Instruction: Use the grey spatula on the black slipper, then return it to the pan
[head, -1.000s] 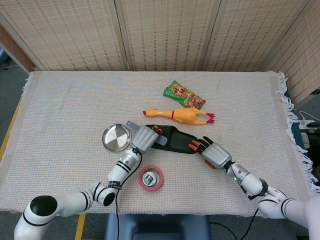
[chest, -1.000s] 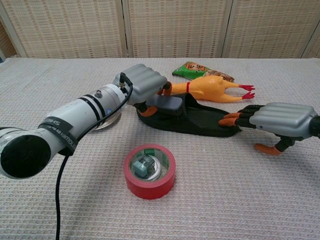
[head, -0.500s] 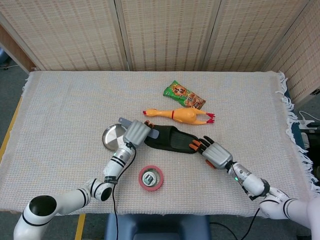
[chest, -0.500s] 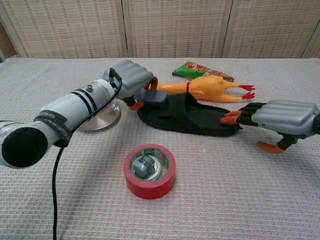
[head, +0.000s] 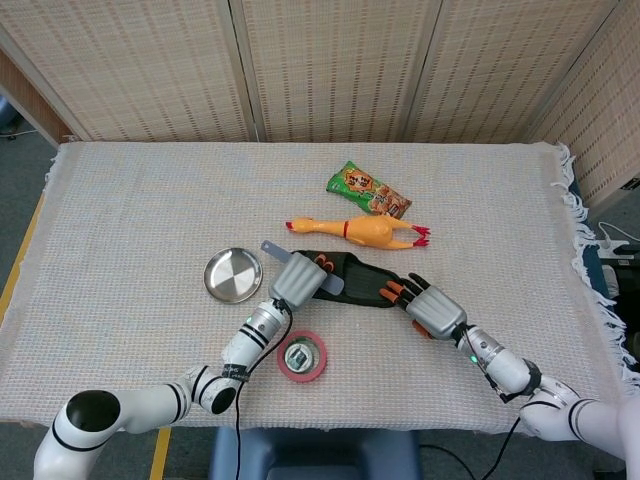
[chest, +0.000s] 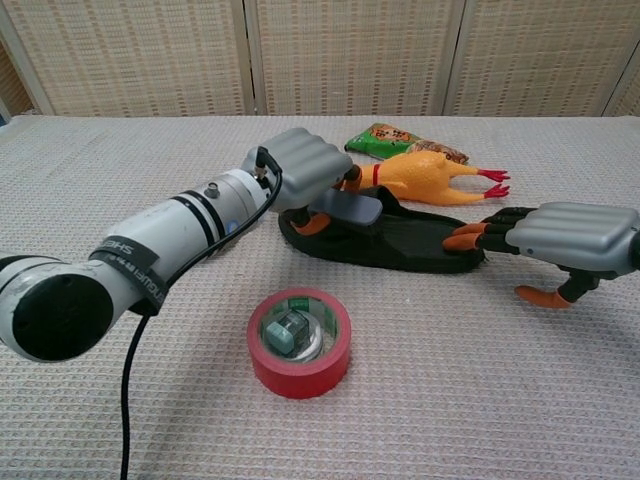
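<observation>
The left hand gripped the grey spatula, working its blade over the black slipper. The right hand, fingers spread, steadied the slipper's right end.

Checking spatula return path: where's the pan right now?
Head view: the pan sits on the table left of the black slipper, just left of the left hand holding the grey spatula.

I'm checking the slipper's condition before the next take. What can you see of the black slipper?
The black slipper lies flat on the woven cloth, sole down, opening up, just in front of the rubber chicken. It looks like soft, matte foam or rubber. The left hand holds the grey spatula over one end; the right hand's fingertips touch the other.
</observation>
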